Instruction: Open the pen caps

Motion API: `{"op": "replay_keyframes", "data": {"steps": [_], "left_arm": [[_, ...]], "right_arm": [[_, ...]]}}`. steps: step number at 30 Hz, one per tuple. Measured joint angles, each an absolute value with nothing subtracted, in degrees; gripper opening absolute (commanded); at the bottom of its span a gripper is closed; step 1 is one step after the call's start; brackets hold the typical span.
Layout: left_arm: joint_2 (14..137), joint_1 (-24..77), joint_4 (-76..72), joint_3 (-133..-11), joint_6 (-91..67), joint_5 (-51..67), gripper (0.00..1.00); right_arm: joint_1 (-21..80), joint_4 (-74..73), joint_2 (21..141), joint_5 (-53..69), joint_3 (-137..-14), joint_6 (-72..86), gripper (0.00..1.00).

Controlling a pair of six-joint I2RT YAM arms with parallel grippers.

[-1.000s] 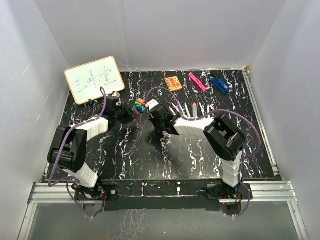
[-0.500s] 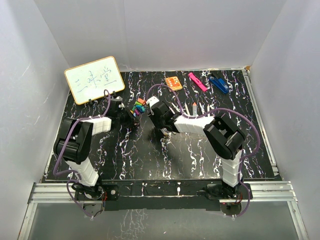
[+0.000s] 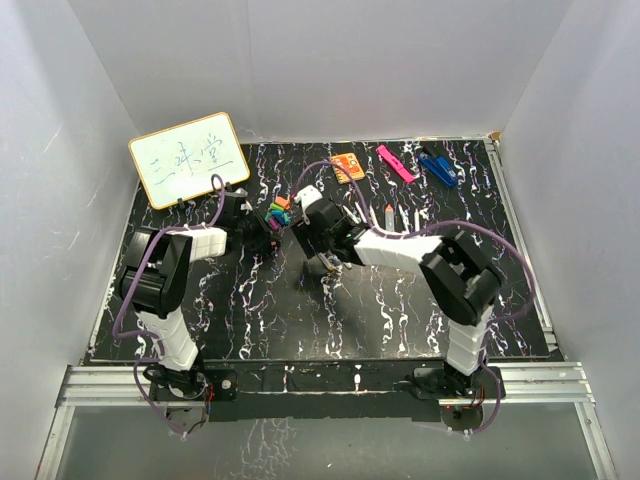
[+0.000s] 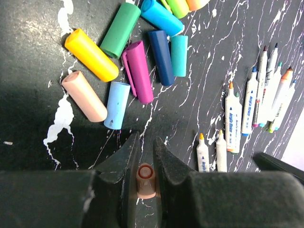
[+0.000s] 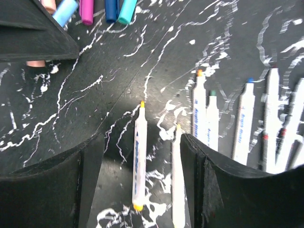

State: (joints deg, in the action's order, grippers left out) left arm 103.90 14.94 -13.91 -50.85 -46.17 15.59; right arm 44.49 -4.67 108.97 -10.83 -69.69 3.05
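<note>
A black table [image 3: 300,320] with white squiggles sits between white walls [image 3: 330,70]. A whiteboard [image 3: 189,158] with blue writing leans at the back left. Along the back edge lie an orange card [image 3: 347,166], a pink clip [image 3: 394,163] and a blue clip [image 3: 437,167]. A little heap of bright pen caps [image 3: 277,212] lies near the middle. The left gripper [image 3: 262,230] is just beside the heap. The right gripper [image 3: 322,258] is close by on the other side. Some pens [image 3: 386,213] lie in a row behind the right arm [image 3: 400,248].
</note>
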Motion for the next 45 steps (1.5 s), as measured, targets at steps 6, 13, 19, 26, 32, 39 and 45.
{"op": "replay_keyframes", "data": {"steps": [6,13,19,26,32,39,45], "left_arm": [[104.6,14.9,-13.3,-52.1,-46.0,15.6,0.16],[104.5,14.9,-12.7,-52.2,-46.0,15.6,0.31],[102.5,14.9,-10.6,-52.2,-45.9,15.0,0.44],[91.2,14.9,-6.7,-50.5,-45.2,11.4,0.98],[70.8,14.9,-3.7,-47.5,-43.4,6.2,0.98],[50.7,14.9,1.4,-41.7,-40.0,0.3,0.98],[38.5,14.9,8.6,-36.6,-39.3,-3.5,0.99]], "right_arm": [[44.5,-4.0,95.8,-13.5,-65.6,3.1,0.69],[44.4,-2.8,85.2,-16.7,-61.6,3.7,0.72],[44.4,-3.3,82.3,-18.3,-58.7,5.1,0.74],[44.4,-4.8,75.2,-20.1,-55.0,8.2,0.98],[44.4,-6.0,67.0,-24.7,-52.1,14.0,0.98],[44.4,-9.5,57.3,-30.8,-43.0,24.1,0.98],[44.4,-14.1,47.2,-34.2,-38.3,30.9,0.98]]}}
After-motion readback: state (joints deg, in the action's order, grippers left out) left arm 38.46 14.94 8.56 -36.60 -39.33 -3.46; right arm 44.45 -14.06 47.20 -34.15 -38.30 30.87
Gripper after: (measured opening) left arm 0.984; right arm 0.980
